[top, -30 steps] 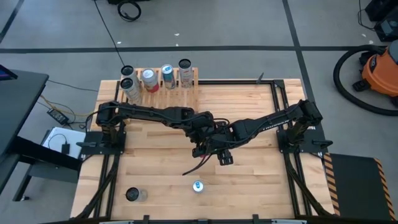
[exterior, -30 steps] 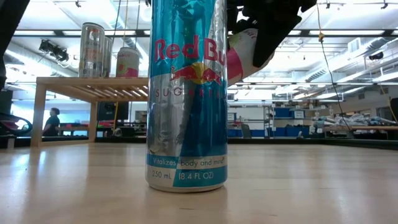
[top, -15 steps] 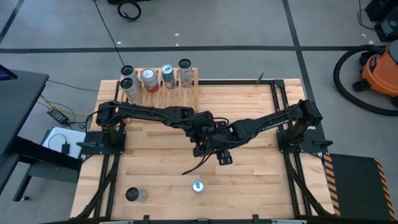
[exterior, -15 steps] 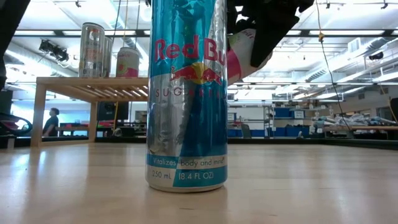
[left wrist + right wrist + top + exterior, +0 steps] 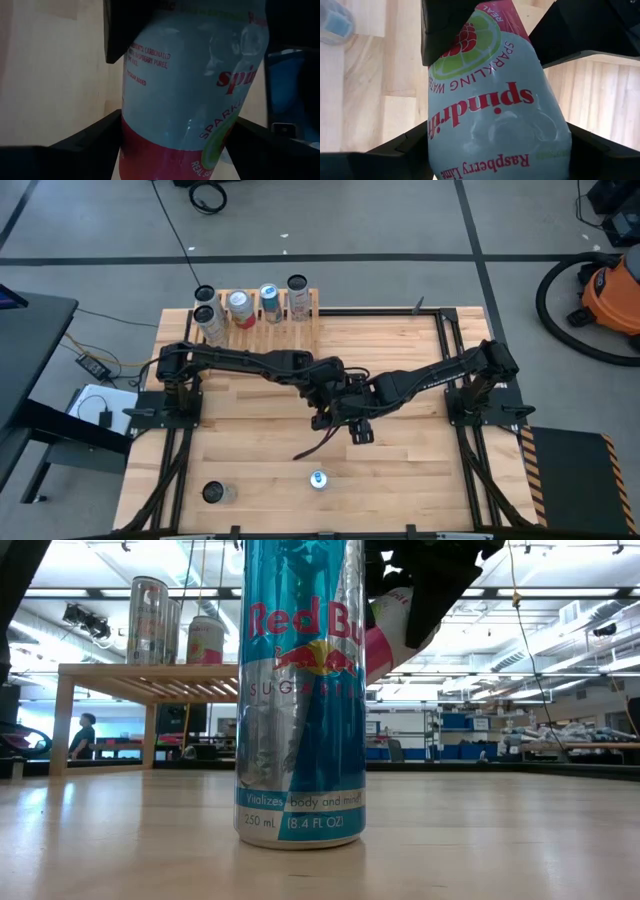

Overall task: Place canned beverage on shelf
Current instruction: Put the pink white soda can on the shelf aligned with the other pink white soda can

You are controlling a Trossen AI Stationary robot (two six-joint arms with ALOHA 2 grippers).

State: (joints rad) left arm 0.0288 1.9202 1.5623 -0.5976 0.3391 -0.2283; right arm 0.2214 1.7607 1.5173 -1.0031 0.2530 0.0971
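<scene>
Mid-tabletop [image 5: 400,450], left end effector [image 5: 335,402] and right end effector [image 5: 352,408] both clamped one Spindrift can [image 5: 495,100]; shelf [image 5: 265,315] stood at eleven o'clock.

The table [image 5: 250,450] has a top of pale wood planks and stands on a grey floor [image 5: 400,220] with dark seam lines. On the floor, an orange vacuum [image 5: 612,292] with a black hose stands well to one side, and a coil of black cable [image 5: 208,195] lies beyond the table. A dark desk [image 5: 30,360] is at the other side, with a power strip [image 5: 95,366] near it. In the low view, the room behind is large, with ceiling lights [image 5: 560,615], blue bins [image 5: 465,722] on shelving, and a person [image 5: 84,735] far away.
</scene>
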